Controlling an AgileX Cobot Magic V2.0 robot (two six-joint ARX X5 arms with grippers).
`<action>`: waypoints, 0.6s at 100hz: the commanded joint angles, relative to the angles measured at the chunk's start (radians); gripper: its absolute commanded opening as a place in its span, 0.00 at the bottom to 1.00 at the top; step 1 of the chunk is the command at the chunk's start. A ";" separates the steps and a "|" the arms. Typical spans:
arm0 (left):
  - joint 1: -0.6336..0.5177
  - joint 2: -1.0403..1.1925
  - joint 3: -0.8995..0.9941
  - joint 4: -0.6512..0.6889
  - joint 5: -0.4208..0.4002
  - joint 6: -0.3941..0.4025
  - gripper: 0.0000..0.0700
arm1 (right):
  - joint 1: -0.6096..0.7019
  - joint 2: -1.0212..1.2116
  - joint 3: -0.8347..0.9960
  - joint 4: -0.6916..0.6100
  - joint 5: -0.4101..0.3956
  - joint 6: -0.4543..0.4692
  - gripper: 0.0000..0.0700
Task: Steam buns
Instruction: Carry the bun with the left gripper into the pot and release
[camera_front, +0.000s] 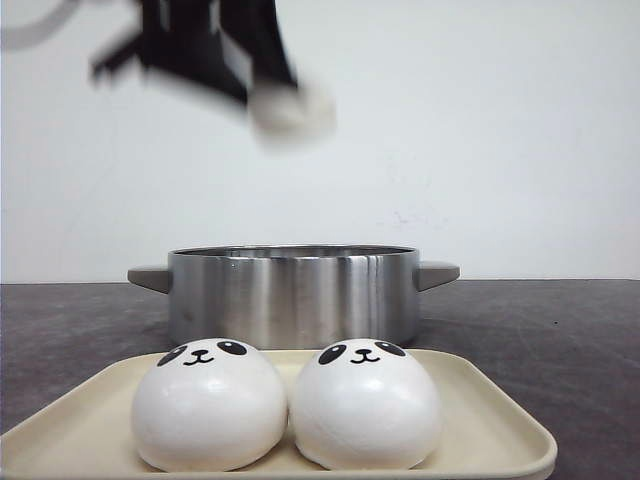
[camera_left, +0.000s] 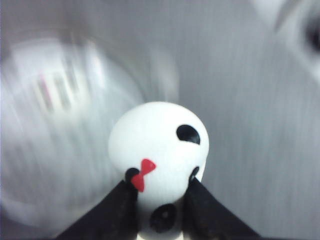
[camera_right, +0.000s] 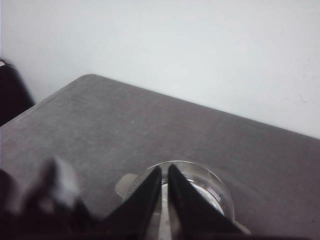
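Two white panda-faced buns sit side by side on a cream tray at the front. Behind it stands a steel pot with two handles. High above the pot, motion-blurred, my left gripper is shut on a third bun. The left wrist view shows this bun, marked with a red bow, pinched between both black fingers of that gripper. My right gripper is held high and well back from the pot with its fingers nearly touching and nothing between them.
The dark grey table runs back to a white wall. In the right wrist view a blurred dark arm with something white on it shows beside the pot. The pot's inside looks bare metal there.
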 joint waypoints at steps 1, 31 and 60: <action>0.006 0.026 0.039 0.020 -0.029 0.063 0.01 | 0.011 0.010 0.015 0.019 0.003 0.003 0.02; 0.190 0.195 0.201 0.017 -0.024 0.150 0.01 | 0.011 0.010 0.015 0.030 0.004 -0.001 0.02; 0.279 0.437 0.205 0.003 0.083 0.148 0.01 | 0.011 0.011 0.011 0.009 0.004 -0.001 0.02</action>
